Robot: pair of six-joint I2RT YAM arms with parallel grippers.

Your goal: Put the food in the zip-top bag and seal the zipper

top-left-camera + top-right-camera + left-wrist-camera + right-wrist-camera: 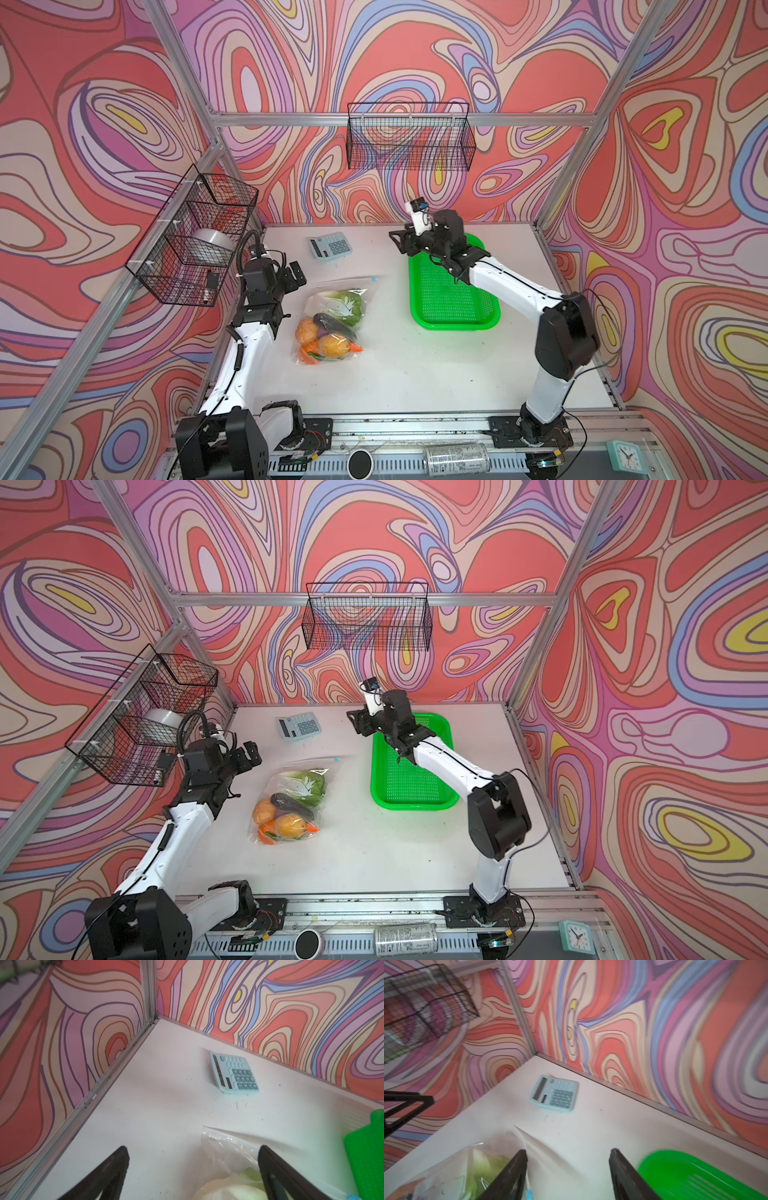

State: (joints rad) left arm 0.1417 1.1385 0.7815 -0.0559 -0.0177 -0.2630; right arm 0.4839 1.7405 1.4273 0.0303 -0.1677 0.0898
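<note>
Left pincer (pixel 192 1149) stood wide open, empty. Right pincer (pixel 569 1151) was parted, gripping nothing. Bag (pixel 337 291) of vegetables (pixel 332 345) lay on worktop (pixel 415 374) between both pincers, touching neither.

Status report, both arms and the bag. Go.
Both empty: left gripper open, right gripper open. Food inside zip-top bag, zipper slider at corner nearest green basket. Calculator beyond, not touching.
</note>
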